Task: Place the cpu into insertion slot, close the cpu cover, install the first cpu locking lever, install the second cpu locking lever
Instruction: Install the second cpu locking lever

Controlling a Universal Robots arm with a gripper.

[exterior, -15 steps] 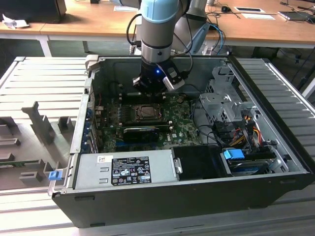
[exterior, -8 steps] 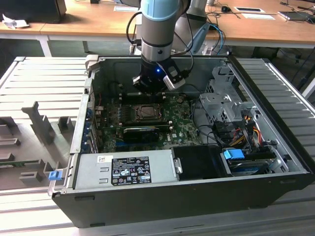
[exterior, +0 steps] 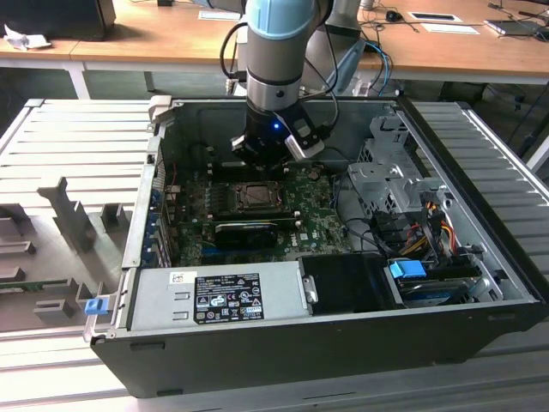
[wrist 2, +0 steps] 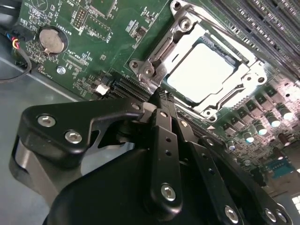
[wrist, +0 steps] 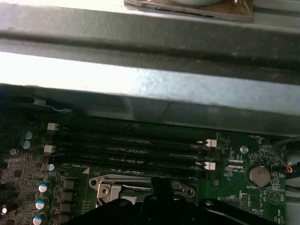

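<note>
The cpu (wrist 2: 199,70) already sits in the insertion slot (wrist 2: 154,77) with the cpu cover (wrist 2: 243,77) down, upper right of the second wrist view; the gripper (wrist 2: 161,96), fingers pressed together and empty, hovers at the socket's edge, levers seemingly unfinished.

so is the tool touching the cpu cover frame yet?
Cannot tell. In the second wrist view the black tool ends right at the corner of the thin silver metal cpu cover frame, its tip hiding any contact or gap.

insertion slot (wrist: 140,187) cut off behind the end effector (wrist: 157,206) in the first wrist view, cpu cover (wrist 2: 159,51) edge hidden by black fingers (wrist 2: 164,140)
</note>
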